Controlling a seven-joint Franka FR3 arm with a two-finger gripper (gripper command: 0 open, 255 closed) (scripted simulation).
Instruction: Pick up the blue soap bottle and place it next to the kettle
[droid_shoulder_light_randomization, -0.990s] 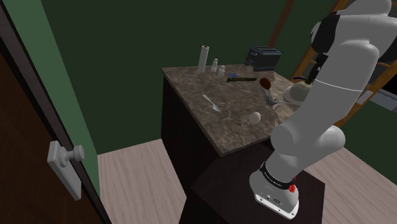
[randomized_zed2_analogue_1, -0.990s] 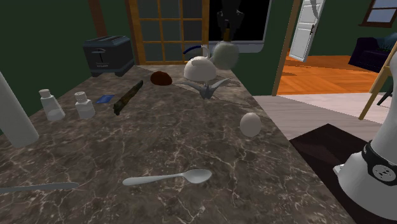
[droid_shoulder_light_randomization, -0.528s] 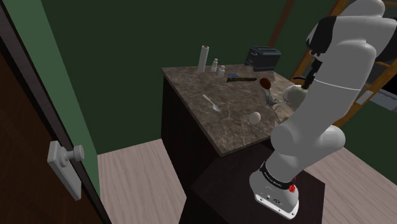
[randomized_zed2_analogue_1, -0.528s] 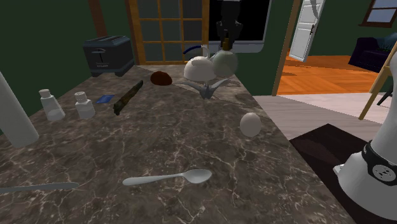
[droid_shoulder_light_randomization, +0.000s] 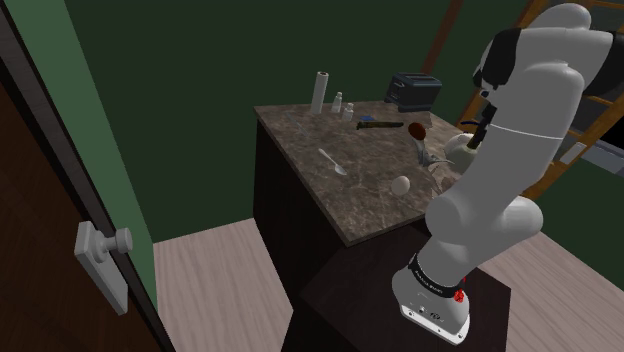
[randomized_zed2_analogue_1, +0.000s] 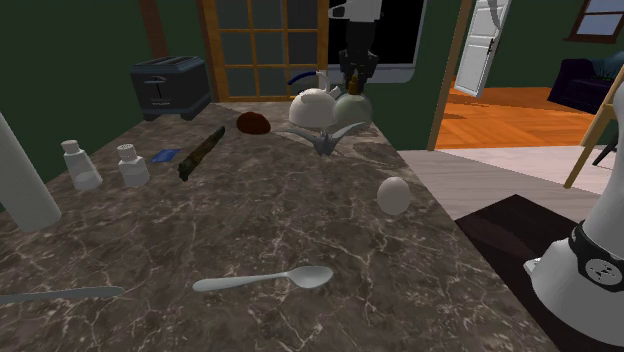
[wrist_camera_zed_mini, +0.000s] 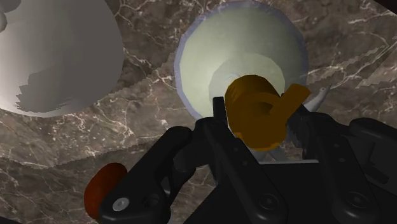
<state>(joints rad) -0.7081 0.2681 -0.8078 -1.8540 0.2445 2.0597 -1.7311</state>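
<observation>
Marble counter (randomized_zed2_analogue_1: 300, 220) w/ toaster (randomized_zed2_analogue_1: 170, 85), knife (randomized_zed2_analogue_1: 202, 152), 2 shakers (randomized_zed2_analogue_1: 132, 165), spoon (randomized_zed2_analogue_1: 265, 281) & white egg-shaped ball (randomized_zed2_analogue_1: 393, 195).

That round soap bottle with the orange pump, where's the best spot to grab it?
By the narrow top at the orange pump, coming down from above. The soap bottle has a wide, round pale body, likely too broad to pinch, and the gripper clasps it at that top now.

You had the soap bottle (wrist_camera_zed_mini: 238, 57) with its pump clasped between the jaws, its body below them, seemingly resting on the counter (wrist_camera_zed_mini: 153, 127). The kettle (wrist_camera_zed_mini: 54, 57) sat just beside it, outside one jaw.
</observation>
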